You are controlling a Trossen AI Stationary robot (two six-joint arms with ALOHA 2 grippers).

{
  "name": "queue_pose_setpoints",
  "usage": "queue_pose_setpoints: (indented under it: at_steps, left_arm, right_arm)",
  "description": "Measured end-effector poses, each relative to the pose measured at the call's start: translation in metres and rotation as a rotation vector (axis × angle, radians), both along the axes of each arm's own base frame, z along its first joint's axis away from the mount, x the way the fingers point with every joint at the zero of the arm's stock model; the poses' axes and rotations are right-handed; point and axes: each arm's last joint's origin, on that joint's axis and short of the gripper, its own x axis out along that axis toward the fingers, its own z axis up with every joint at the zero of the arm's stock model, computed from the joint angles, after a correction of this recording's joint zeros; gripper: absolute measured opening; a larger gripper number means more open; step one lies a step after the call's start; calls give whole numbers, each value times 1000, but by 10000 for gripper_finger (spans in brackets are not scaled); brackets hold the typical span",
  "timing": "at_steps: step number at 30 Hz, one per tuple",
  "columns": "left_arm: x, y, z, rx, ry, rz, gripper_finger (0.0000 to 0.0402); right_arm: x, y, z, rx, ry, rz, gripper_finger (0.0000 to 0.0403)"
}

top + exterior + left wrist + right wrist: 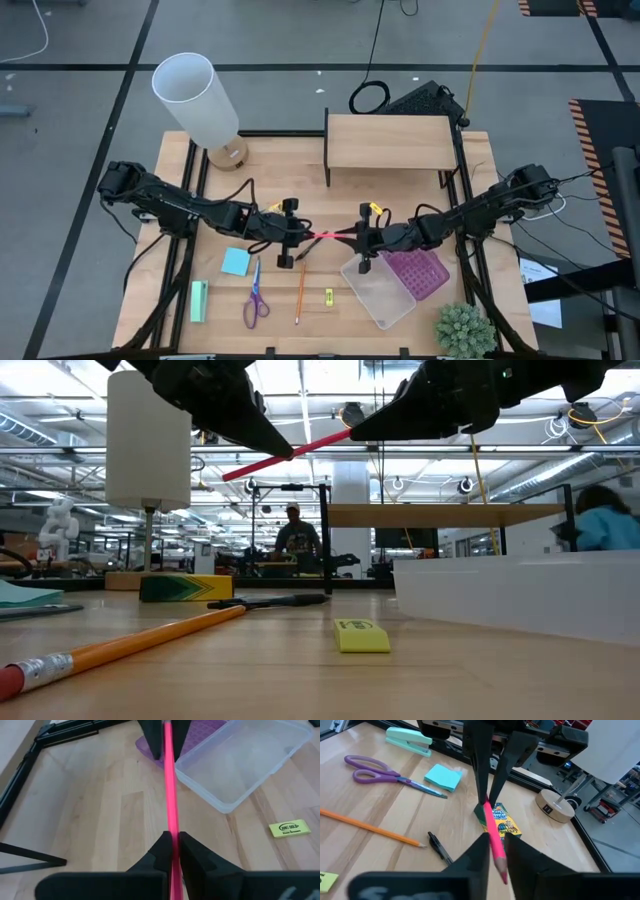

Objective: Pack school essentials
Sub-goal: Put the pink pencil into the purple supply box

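At the centre of the high view the left gripper [297, 233] and the right gripper [352, 237] face each other above the table [400, 335], each at one end of the pink pencil [325, 235], which spans the gap between them clear of the wood; the left wrist view shows the left fingers [162, 851] pinched tight on the pencil, and the right wrist view shows the right fingers [479, 851] still a little apart around its tip.

Below the pink pencil, toward the lower middle of the high view, lie the orange pencil [299, 294], the purple-handled scissors [255, 298] and the tiny yellow piece [328, 296], apart from one another; the light-blue square note pad [236, 262] sits left of the scissors' blades, and a mint-green stapler [198, 300] lies further left; the black pen [439, 848] and the yellow crayon box [499, 821] lie side by side under the left gripper.

At lower right a clear plastic box [378, 291] rests beside its purple lid [420, 272]; a white lamp [200, 102] stands upper left, a wooden shelf [388, 142] upper centre, a green plant [465, 329] in the lower right corner.
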Motion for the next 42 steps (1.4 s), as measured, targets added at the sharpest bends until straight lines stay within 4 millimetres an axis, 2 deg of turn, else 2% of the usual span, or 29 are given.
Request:
queue_pose_setpoints:
  at_steps: [4,13,18,23,27,32,36,42]
  left_arm:
    - [0,0,0,0,1,0,26]
    - [0,-1,0,2,-4,-1,34]
    - [2,-7,6,12,-72,-1,110]
    - [3,-15,12,65,-143,25,186]
    - [2,-18,15,72,-171,41,211]
    - [2,-18,14,49,-169,61,213]
    - [2,-17,14,34,-171,76,214]
    - [3,-16,14,28,-171,81,214]
  right_arm:
    - [0,0,0,2,2,6,12]
    - [0,0,-1,9,5,1,19]
    - [-2,-1,-3,27,35,-25,15]
    - [-9,0,2,103,37,-72,15]
    - [-25,8,7,187,76,-124,15]
    - [-54,27,22,324,74,-149,14]
    - [-76,44,26,400,122,-191,14]
    - [-90,67,42,459,233,-268,14]
